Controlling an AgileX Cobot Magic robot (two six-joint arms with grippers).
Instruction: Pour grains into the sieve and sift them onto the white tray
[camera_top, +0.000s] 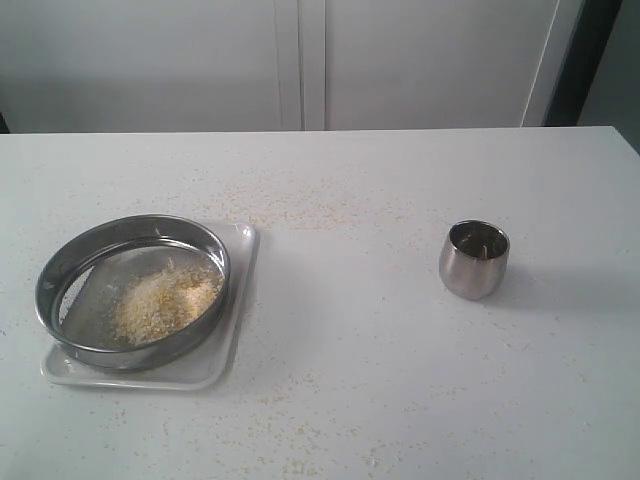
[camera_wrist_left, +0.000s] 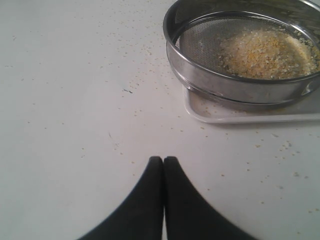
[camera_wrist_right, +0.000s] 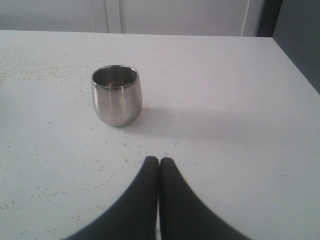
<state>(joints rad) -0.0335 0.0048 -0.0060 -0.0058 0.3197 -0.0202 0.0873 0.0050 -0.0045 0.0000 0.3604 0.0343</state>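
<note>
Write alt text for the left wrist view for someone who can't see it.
A steel sieve holding a mound of grains sits on a white tray on a grain-speckled table; the shut left gripper is apart from it, empty.

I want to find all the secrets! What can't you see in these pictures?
- Exterior view: the sieve covers most of the tray, so what lies under it is hidden.
- Right wrist view: the cup hides its own bottom behind its wall, so whether it is empty cannot be told.
- Left wrist view: the picture's edge cuts off the sieve's far side.
</note>
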